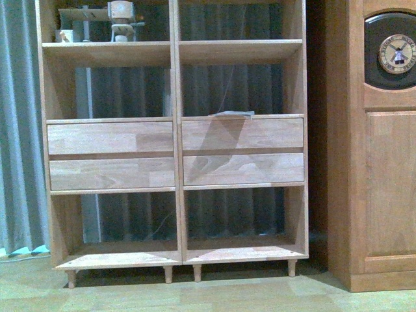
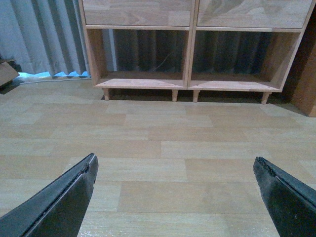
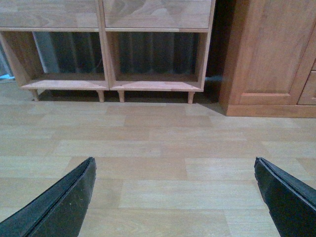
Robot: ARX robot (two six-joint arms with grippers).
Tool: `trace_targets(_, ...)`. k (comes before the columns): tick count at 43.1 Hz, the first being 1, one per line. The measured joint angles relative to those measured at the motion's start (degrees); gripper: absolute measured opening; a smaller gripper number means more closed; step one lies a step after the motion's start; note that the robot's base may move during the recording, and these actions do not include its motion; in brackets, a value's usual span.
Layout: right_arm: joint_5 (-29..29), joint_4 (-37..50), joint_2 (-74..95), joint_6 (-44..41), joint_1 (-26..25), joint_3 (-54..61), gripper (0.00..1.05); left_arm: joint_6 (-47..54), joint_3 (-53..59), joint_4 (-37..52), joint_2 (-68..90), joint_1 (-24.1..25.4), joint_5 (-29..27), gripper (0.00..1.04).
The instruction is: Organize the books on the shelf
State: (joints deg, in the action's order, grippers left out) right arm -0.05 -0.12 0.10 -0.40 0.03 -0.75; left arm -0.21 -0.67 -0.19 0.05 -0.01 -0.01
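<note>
Nearest to us, the left fingers [image 2: 59,202] stand wide apart with nothing between them, and the right fingers [image 3: 59,202] are spread just as wide and just as empty; both pairs hang low over the bare wood-look floor [image 2: 163,143], well apart from the shelf [image 1: 175,156]. Beyond the floor we meet the shelf's peg legs [image 1: 168,274] and its two bottom compartments, which hold nothing we can see. Above these sit the four drawer fronts [image 1: 110,138], all closed. On top of the upper right drawer, in the right column's middle compartment, lies a thin pale flat thing that we take to be the book [image 1: 231,114], resting at the front lip; its cover is too small to read. We judge it light, limp and easily creased, so a pinch at one corner would let it sag or fold. Lying flat, it leaves little room for a finger underneath, so we would draw it a little past the lip and then close on it across the spine side, where it is stiffest. Higher up, the top left compartment carries a small wooden figure [image 1: 121,18]. Behind the open back hangs a dark curtain [image 1: 227,84], and a darker cabinet [image 1: 383,182] stands just beside the shelf on its right.
</note>
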Motion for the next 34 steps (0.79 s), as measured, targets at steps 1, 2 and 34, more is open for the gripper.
trace_targets(1,0.0,0.0,0.0,0.0,0.0,0.0,0.98,0.0,0.0,0.0,0.0,0.0,0.0,0.97)
trace_targets(2,0.02,0.0,0.0,0.0,0.0,0.0,0.98,0.0,0.0,0.0,0.0,0.0,-0.02,0.97)
trace_targets(34,0.02,0.0,0.0,0.0,0.0,0.0,0.98,0.0,0.0,0.0,0.0,0.0,0.0,0.97)
